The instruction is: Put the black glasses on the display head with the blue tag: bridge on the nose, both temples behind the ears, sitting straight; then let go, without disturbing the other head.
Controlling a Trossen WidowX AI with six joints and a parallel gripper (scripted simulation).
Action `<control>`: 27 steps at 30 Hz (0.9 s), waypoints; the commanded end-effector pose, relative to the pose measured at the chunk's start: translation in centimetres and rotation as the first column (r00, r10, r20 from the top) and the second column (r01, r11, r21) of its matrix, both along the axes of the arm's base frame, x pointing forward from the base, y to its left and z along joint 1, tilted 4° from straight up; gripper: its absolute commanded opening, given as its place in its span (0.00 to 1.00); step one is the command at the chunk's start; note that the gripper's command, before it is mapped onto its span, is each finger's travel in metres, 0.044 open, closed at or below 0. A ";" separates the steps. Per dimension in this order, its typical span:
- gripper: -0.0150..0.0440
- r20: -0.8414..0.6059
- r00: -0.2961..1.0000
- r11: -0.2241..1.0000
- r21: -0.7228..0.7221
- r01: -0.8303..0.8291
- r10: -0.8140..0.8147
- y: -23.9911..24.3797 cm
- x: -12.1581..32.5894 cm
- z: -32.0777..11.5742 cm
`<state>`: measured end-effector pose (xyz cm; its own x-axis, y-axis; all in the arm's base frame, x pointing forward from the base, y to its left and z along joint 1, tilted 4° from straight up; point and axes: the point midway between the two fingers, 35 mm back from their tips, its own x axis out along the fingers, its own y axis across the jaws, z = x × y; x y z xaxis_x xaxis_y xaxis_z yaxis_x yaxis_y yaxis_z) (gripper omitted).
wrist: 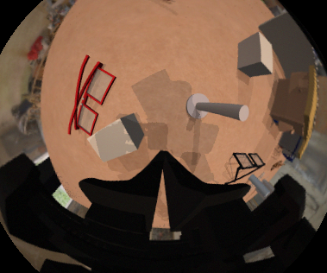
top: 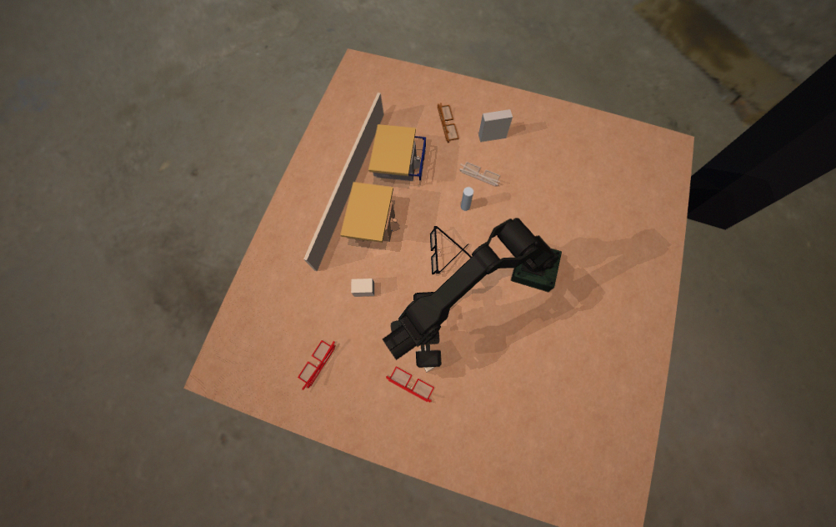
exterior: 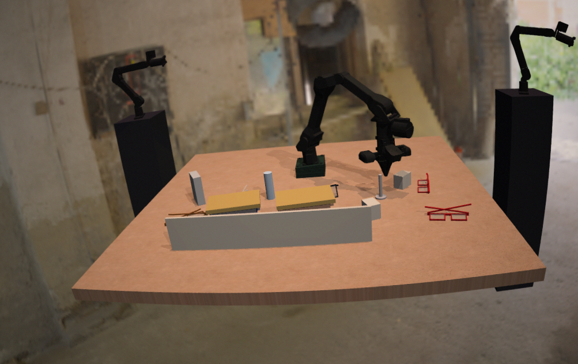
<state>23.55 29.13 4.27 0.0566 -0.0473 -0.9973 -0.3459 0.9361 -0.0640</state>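
The black glasses (top: 453,241) (exterior: 336,191) (wrist: 241,168) stand on the table between the arm's base and the roofed heads, temples spread toward the base. My gripper (exterior: 386,174) (wrist: 163,154) is shut with nothing between its fingers. It hangs above the table near the thin post, away from the glasses. Two display heads are mostly hidden under a near yellow board (top: 367,211) (exterior: 304,197) and a far yellow board (top: 392,149) (exterior: 233,201). Blue glasses (top: 422,157) show at the far board's open side. I cannot see the blue tag.
A thin post (exterior: 380,184) (wrist: 219,110) and a pale block (exterior: 401,179) (wrist: 116,140) stand near my gripper. Another block (top: 362,286) (wrist: 254,53) stands near the long wall (top: 346,178) (exterior: 270,230). A grey cylinder (top: 467,198) (exterior: 268,185) stands beyond the black glasses. Two red pairs lie on the table.
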 end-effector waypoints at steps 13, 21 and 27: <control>0.59 0.016 1.000 1.000 0.020 0.019 -0.019 -2.0 1.1 3.3; 0.59 0.016 1.000 1.000 0.020 0.019 -0.019 -2.0 1.1 3.3; 0.59 0.013 0.996 0.996 0.011 -0.086 0.086 -3.3 1.7 3.4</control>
<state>24.71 26.91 7.60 0.0735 -0.0278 -0.9969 -0.3644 0.9298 -0.0528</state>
